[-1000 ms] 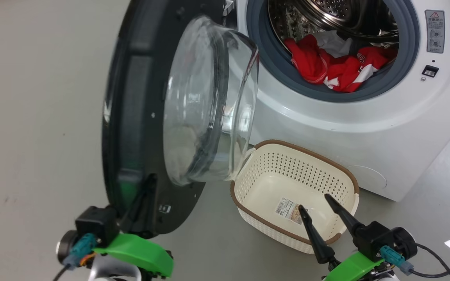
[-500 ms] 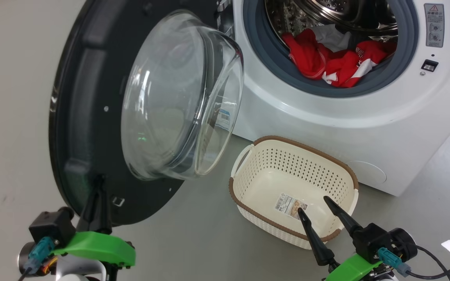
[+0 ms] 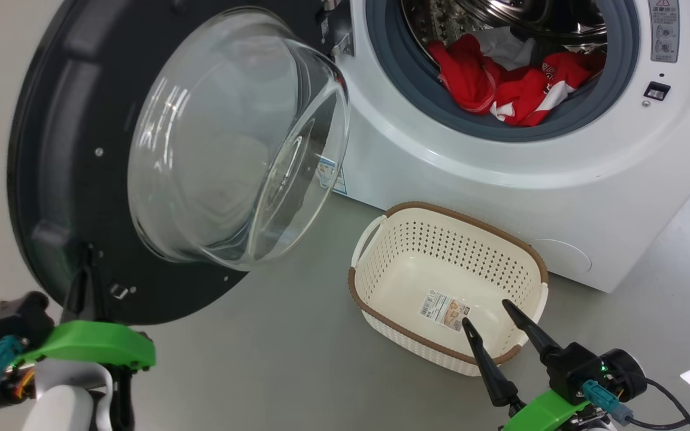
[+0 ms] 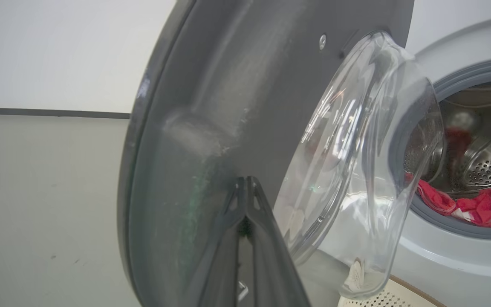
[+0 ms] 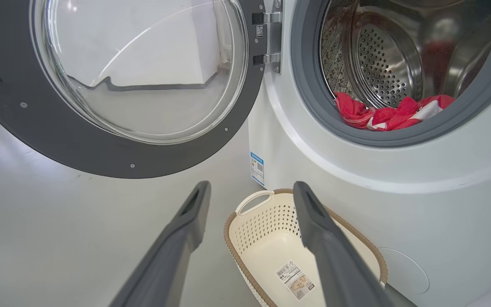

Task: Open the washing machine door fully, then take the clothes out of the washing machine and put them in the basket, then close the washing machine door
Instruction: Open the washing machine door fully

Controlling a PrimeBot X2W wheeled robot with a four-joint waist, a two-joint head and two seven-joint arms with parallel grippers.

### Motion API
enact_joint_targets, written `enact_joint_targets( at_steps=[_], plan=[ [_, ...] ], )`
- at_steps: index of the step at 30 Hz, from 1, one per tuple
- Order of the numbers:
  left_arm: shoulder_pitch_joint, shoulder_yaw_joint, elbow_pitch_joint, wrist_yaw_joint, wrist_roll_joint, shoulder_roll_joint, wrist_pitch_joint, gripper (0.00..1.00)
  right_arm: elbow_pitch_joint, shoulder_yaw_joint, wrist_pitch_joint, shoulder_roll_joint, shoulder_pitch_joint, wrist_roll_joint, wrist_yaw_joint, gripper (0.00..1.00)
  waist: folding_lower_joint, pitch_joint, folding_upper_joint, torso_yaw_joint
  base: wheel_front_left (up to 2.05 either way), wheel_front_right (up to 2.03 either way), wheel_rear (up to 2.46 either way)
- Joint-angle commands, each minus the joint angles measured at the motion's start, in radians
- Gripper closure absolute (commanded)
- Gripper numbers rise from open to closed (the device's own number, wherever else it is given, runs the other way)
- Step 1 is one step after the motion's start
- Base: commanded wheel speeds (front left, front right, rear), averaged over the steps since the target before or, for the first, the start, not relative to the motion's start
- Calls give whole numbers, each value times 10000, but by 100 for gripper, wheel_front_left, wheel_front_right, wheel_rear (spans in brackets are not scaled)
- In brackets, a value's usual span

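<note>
Fingers of the left gripper (image 4: 245, 189) pressed together, their tips against the dark inner face of the washing machine door (image 3: 51, 149), on its wide black rim toward the free edge, to the left of the bulging glass window (image 3: 219, 137). In the left wrist view the two fingers meet at a single point on the rim, with nothing seen between them. The door stands swung wide on its hinge (image 5: 267, 38) at the left side of the opening, glass bowl facing out over the grey floor (image 3: 297, 359).

At lower right in the head view, the right gripper (image 3: 487, 313) hovers with its fingers spread and holding nothing, above the near end of the basket (image 3: 441, 251). The cream basket with its brown rim sits upright on the floor just in front of the washing machine (image 3: 501, 191), below the open drum, a paper label (image 3: 444, 310) lying on its bottom.

The clothes (image 3: 501, 90) lie heaped inside the drum (image 5: 382, 64) at its front lip, just behind the grey rubber ring (image 3: 393, 78): bright red fabric with white trim, and a pale cloth behind it. A small blue label (image 5: 257, 168) marks the machine's lower front corner, near the basket's handle (image 5: 254, 199)
</note>
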Motion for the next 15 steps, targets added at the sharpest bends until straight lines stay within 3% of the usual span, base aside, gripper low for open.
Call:
enact_joint_targets(
  at_steps=[1, 15],
  plan=[
    [-520, 655, 5, -40, -66, 528, -145, 100, -257, 176, -65, 30, -77, -116, 35, 0, 0, 15, -1, -12, 0, 0, 0],
    [-1484, 2058, 1122, -835, 404, 424, -204, 100, -611, 228, -65, -10, -113, -478, 35, 0, 0, 488, -1, -199, 0, 0, 0]
  ],
)
